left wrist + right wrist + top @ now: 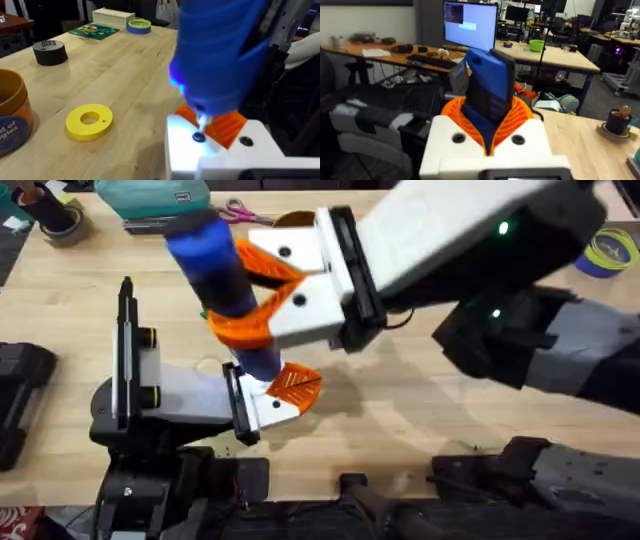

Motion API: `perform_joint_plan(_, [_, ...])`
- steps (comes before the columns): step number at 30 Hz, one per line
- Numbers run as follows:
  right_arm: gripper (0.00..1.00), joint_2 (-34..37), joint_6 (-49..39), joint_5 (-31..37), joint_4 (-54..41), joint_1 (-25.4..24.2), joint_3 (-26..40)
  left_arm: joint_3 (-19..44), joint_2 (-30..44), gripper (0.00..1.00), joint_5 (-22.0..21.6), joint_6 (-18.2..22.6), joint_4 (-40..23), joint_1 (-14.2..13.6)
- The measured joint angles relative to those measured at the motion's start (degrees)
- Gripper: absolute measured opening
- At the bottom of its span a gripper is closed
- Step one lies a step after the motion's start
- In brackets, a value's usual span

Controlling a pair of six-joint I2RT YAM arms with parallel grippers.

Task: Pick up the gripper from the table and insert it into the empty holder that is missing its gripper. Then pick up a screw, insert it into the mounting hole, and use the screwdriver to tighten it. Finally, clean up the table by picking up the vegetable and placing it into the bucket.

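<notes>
My right gripper (251,294) reaches across the table and is shut on the blue screwdriver (222,272), its orange pads clamped on the barrel; the right wrist view shows that barrel (489,87) between them. The screwdriver points down at the white holder (220,155) on my left gripper (278,396). Its silver tip rests on a dark screw (199,137) in the holder. The orange ridged gripper wedge (227,127) sits in that holder. The orange-yellow bucket (11,117) with its blue band stands off to one side. The vegetable is hidden.
A yellow disc (89,120) lies on the wood near the holder. A black tape roll (50,51), a blue-and-yellow tape roll (139,25) and a pale box (113,18) sit farther off. Pink scissors (236,212) lie at the table's back edge.
</notes>
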Motion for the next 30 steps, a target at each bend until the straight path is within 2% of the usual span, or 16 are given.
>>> perform_joint_plan(1, [0.025,0.0,0.45,0.01,-4.75,-0.38,4.53,-0.01,0.0,0.013,0.0,0.0,0.0,0.0])
perform_joint_plan(6, [0.025,0.0,-0.32,0.11,-11.89,-1.39,14.17,-0.02,0.0,0.013,0.0,0.0,0.0,0.0])
perform_joint_plan(11, [0.025,0.0,-3.5,0.36,-21.92,-1.82,19.91,-0.02,0.0,0.013,0.0,0.0,0.0,0.0])
perform_joint_plan(14, [0.025,0.0,-6.67,2.93,-32.97,-1.78,22.26,-0.01,-0.01,0.013,0.0,0.0,0.0,0.0])
perform_joint_plan(16, [0.025,0.02,-10.07,6.89,-44.46,-1.76,24.85,0.0,0.0,0.013,0.0,0.0,0.02,0.0])
perform_joint_plan(17, [0.024,0.55,-16.02,12.9,-59.27,-2.07,29.84,-0.02,-0.02,0.013,0.0,0.0,0.0,0.0])
perform_joint_plan(21, [0.024,1.11,-23.23,18.64,-75.37,-4.52,37.98,-0.01,0.0,0.013,0.0,0.0,0.0,0.0])
perform_joint_plan(24, [0.024,0.96,-28.03,25.82,-85.02,-7.04,43.0,-0.02,0.0,0.013,0.0,0.0,0.01,0.0])
perform_joint_plan(25, [0.024,0.8,-29.77,28.76,-87.4,-7.85,43.96,-0.02,-0.02,0.013,0.0,0.01,0.0,0.0])
perform_joint_plan(26, [0.024,0.43,-34.98,37.8,-92.81,-10.17,44.89,-0.02,0.0,0.013,0.0,0.0,0.01,0.0])
perform_joint_plan(30, [0.024,0.96,-40.85,46.76,-99.35,-13.93,44.89,-0.02,-0.01,0.013,0.0,0.0,0.0,0.0])
